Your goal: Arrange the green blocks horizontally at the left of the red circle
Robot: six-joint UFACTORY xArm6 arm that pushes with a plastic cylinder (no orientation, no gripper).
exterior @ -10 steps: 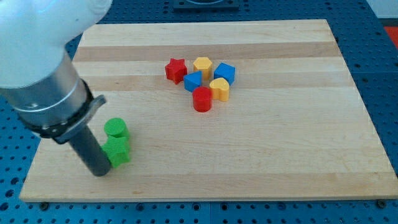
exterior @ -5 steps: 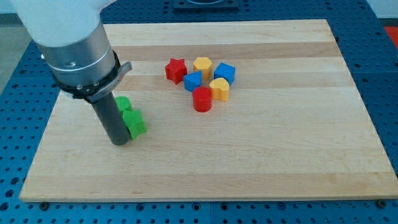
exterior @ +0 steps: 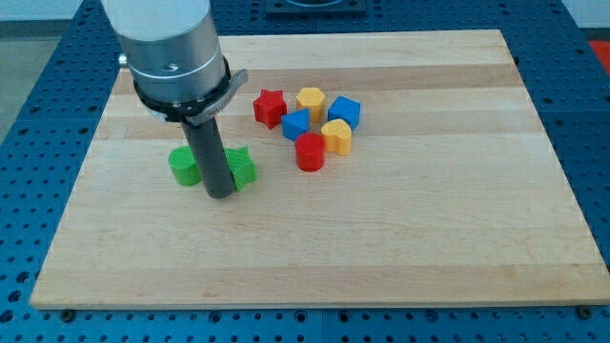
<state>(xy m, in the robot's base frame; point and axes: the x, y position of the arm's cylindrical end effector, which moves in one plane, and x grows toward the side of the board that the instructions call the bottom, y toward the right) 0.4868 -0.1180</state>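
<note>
No claw on this rig, so no open/closed state to report; arm ends in a dark rod. My tip (exterior: 220, 194) sits on the wooden tabletop (exterior: 400, 257), between two green blocks: green cylinder (exterior: 183, 166) just to view's left of the rod, 2nd green block (exterior: 242, 168) just to view's right, partly hidden by rod, shape can't tell. Both greens look to be touching or nearly touching the rod; can't tell which. They lie roughly in a horiz. row, tip slightly below their line.

Red cylinder (exterior: 310, 151) is to view's right of the greens, apart from them w/ bare wood between, approx same height in view, a bit higher. It sits at bottom of a tight cluster: yellow block w/ rounded top (exterior: 336, 137) touching it on right, blue block (exterior: 296, 125) just above-left, blue cube-ish block (exterior: 344, 112) above-right, yellow hexagon-ish block (exterior: 311, 100) at top, red star (exterior: 270, 107) on cluster's left edge.

Big grey arm housing (exterior: 172, 48) fills view's top left, over the tabletop's upper-left part. Blue perforated base (exterior: 38, 105) surrounds the tabletop.
</note>
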